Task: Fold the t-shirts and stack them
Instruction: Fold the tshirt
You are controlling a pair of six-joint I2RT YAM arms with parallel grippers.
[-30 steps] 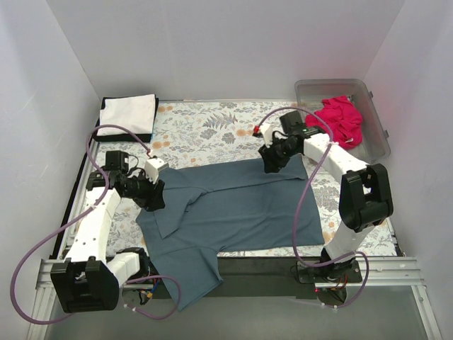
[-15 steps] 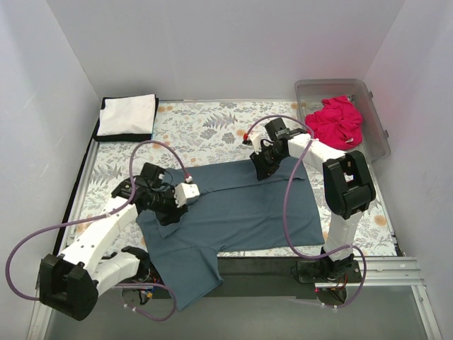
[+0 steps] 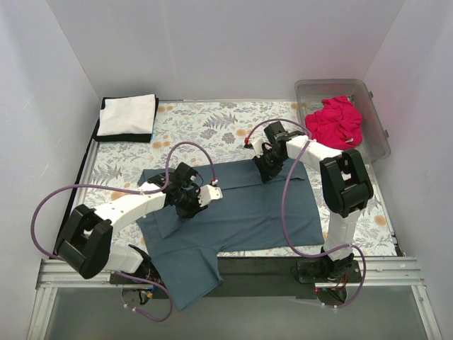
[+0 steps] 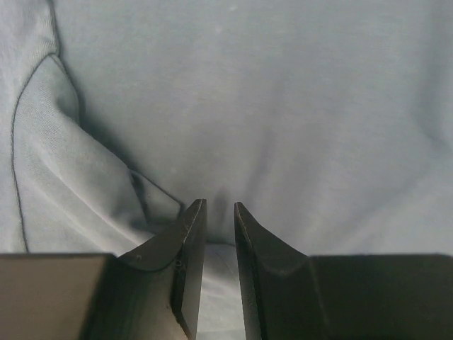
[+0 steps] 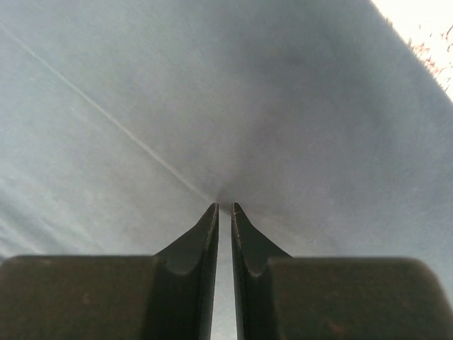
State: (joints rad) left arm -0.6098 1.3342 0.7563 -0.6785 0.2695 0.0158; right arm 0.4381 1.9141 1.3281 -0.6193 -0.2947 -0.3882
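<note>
Far-left corner: white t-shirt [image 3: 127, 113] folded on top of black t-shirt [image 3: 126, 137], well apart from both arms.

Middle of the floral cloth [image 3: 205, 127]: slate-blue t-shirt [image 3: 262, 212] spread flat on the counter. Long axis left to right, neck end to the left, hem to the right, one sleeve hanging over the near edge at the left.

Left gripper [image 4: 219, 207] down on the neck end, well in from the shirt's left edge. Jaws close together with only a slim gap, a crease of cloth up against the left fingertip. Hold on the cloth or mere contact: impossible to tell.

Right gripper [image 5: 224, 205] at the far long edge, right of the middle. Jaws all but closed on a pinch of slate-blue cloth, with fabric lying flat at the tips.

Far right: magenta t-shirt [image 3: 340, 120] crumpled in the clear bin [image 3: 381, 145], not yet folded, nearer the right arm.

Probably a lengthwise fold in hand, with the far edge to be brought toward the near edge, across the short axis. Hence a pull toward the arm bases, both ends level to keep the fold line parallel to the long axis. Left arm nearer the neck end, right arm nearer the hem. Hanging sleeve likely to drag unless tucked in.
</note>
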